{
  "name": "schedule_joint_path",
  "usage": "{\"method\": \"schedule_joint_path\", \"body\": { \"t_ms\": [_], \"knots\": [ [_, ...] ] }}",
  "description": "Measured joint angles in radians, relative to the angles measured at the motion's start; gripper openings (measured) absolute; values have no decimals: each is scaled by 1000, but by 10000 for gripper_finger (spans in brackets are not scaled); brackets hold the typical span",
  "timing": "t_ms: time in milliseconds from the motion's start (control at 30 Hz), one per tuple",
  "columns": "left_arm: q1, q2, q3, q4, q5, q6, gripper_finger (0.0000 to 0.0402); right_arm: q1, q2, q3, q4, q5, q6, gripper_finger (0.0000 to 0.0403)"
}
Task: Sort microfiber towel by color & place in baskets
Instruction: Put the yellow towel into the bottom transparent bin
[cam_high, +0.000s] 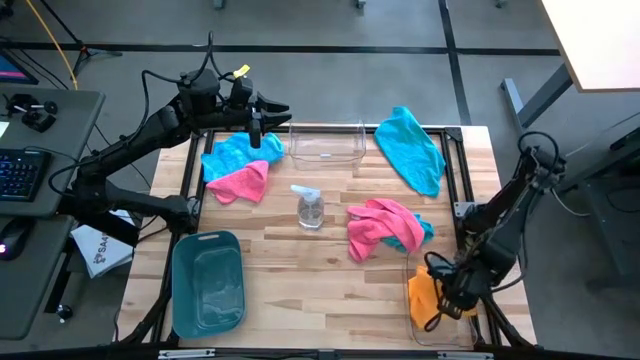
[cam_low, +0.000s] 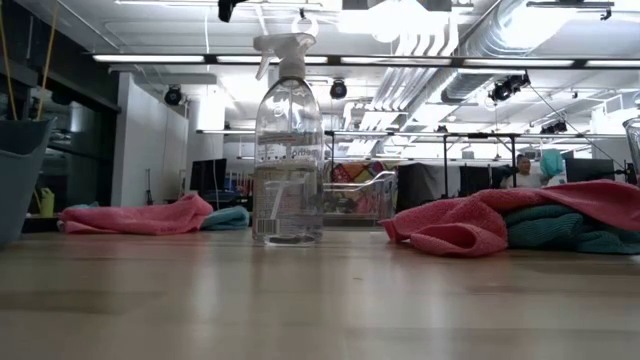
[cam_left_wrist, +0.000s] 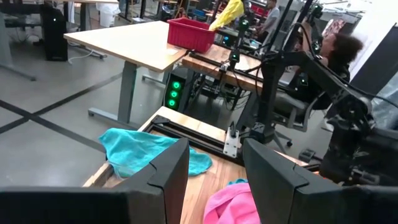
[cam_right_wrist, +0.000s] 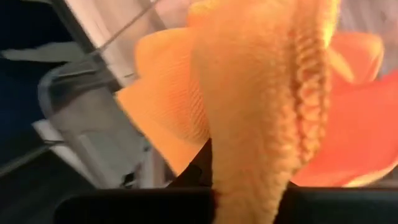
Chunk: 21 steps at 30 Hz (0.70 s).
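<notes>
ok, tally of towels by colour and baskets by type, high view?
Teal-blue towels: 3
Pink towels: 2
Orange towel: 1, in the right gripper
Clear baskets: 2
Teal basket: 1
Spray bottle: 1
Total: 10

— What is the right gripper (cam_high: 452, 290) doing?
— It is sitting over the clear basket (cam_high: 425, 318), clamping an orange towel (cam_high: 425, 297).
— And the left gripper (cam_high: 256, 136)?
— It is hovering above a teal towel (cam_high: 232, 153), a pink towel (cam_high: 240, 182) just beyond.
</notes>
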Motion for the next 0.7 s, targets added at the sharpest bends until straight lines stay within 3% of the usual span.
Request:
{"method": "schedule_joint_path", "body": {
  "t_ms": [267, 467, 700],
  "knots": [
    [0, 0, 0, -30, 0, 0, 142, -8, 150, 0, 9, 18, -320, 0],
    [0, 0, 0, -64, 1, -2, 142, -8, 304, 0, 61, 26, -442, 0],
    [0, 0, 0, -63, 0, -2, 142, -6, 411, -61, 291, -23, -493, 0]
  ]
}}
